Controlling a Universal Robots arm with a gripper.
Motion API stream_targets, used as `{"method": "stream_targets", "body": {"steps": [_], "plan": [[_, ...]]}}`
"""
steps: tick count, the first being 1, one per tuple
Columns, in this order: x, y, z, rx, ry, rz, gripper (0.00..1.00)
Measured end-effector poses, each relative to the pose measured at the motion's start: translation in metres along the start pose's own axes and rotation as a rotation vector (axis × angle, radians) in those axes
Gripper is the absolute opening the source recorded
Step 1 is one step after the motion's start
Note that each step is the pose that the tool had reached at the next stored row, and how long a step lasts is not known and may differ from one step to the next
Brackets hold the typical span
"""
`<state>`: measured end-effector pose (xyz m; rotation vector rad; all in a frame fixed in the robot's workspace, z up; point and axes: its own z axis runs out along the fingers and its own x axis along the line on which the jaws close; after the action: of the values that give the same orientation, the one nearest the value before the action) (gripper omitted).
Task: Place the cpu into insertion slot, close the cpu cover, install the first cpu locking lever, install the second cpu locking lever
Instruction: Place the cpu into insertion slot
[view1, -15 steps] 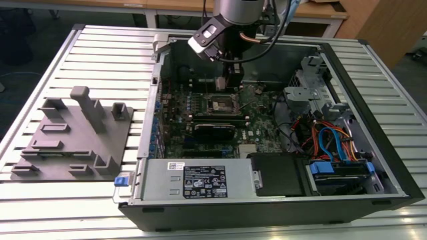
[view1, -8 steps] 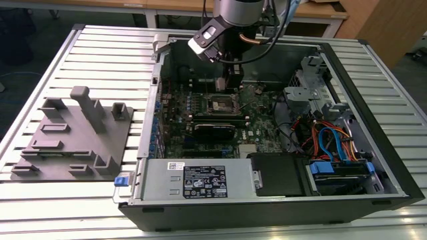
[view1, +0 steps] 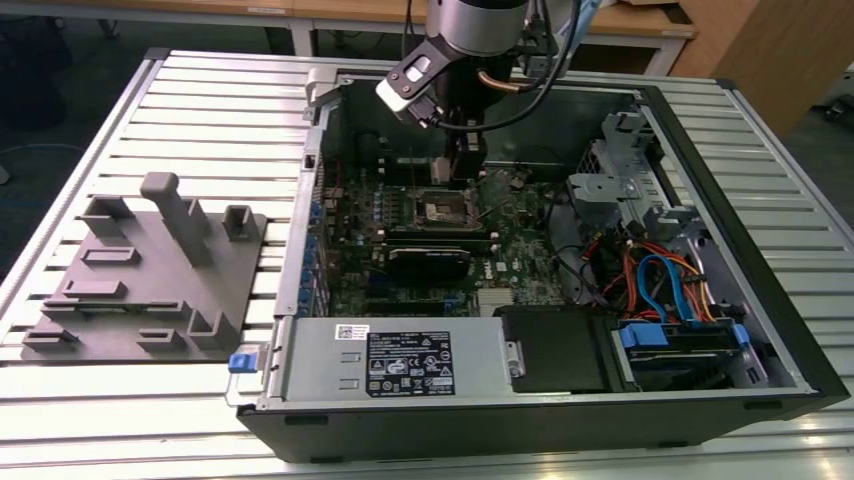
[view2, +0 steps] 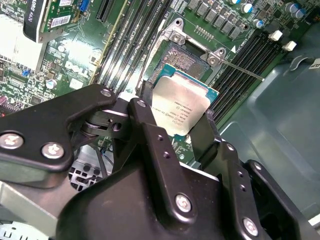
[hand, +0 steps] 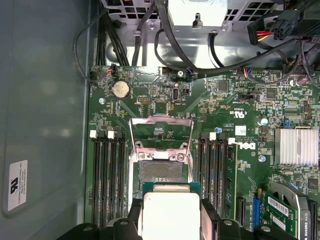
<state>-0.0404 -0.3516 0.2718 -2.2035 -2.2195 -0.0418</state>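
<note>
Gripper: fingers closed on two opposite edges of the cpu, carrying it flat.
Cpu: over the slot's edge, seemingly clear of it, not seated.
Slot: bare, on the far part of the board.
Cover: swung open.
Lever: one rod juts out free, unlatched.
Progress: placing under way; none of the four steps is finished.
</note>
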Motion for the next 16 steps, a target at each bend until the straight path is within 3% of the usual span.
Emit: {"method": "stream_targets", "body": {"steps": [16], "plan": [[0.0005,-0.0003,0.0012,-0.0001,-0.0029,0.0,0.54]]}}
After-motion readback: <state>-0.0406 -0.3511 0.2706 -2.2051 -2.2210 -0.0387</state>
